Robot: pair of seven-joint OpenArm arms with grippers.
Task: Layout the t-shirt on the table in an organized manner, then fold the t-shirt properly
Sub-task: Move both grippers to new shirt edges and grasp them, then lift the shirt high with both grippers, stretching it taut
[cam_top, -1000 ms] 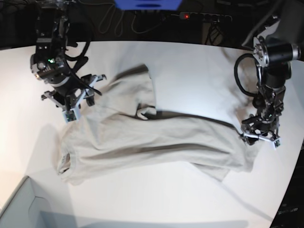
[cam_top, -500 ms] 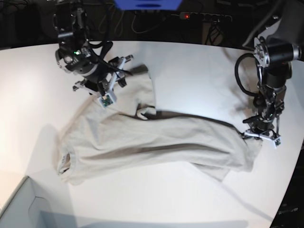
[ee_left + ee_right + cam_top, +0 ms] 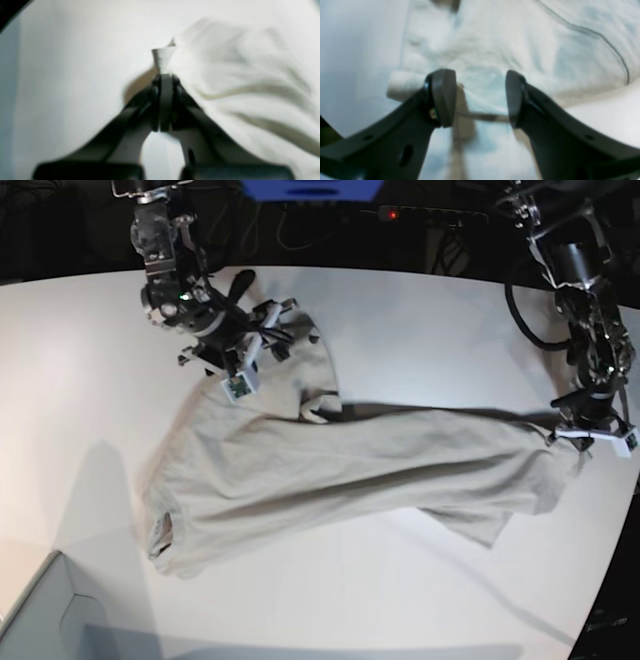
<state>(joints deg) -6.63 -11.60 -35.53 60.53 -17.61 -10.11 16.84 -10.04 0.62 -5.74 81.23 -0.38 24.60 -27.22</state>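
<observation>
The light grey-beige t-shirt point(image 3: 340, 470) lies stretched across the white table point(image 3: 420, 310), collar at the lower left, hem at the right. My left gripper point(image 3: 575, 438) is shut on a pinched corner of the hem; in the left wrist view the jaws point(image 3: 162, 75) meet with a cloth tip sticking out, and the shirt point(image 3: 250, 75) trails to the right. My right gripper point(image 3: 288, 328) is open just above the upper sleeve. In the right wrist view its fingers point(image 3: 443, 97) stand apart over crumpled cloth point(image 3: 482, 50), holding nothing point(image 3: 478, 100).
A pale grey box corner point(image 3: 40, 620) sits at the lower left. A power strip with a red light point(image 3: 420, 215), cables and a blue object point(image 3: 310, 188) lie behind the far edge. The table's curved edge runs close to my left gripper on the right.
My left gripper has pulled the hem to the right and back, and the whole shirt has slid right and stretched. My right gripper has moved right, from beside the shoulder to over the sleeve.
</observation>
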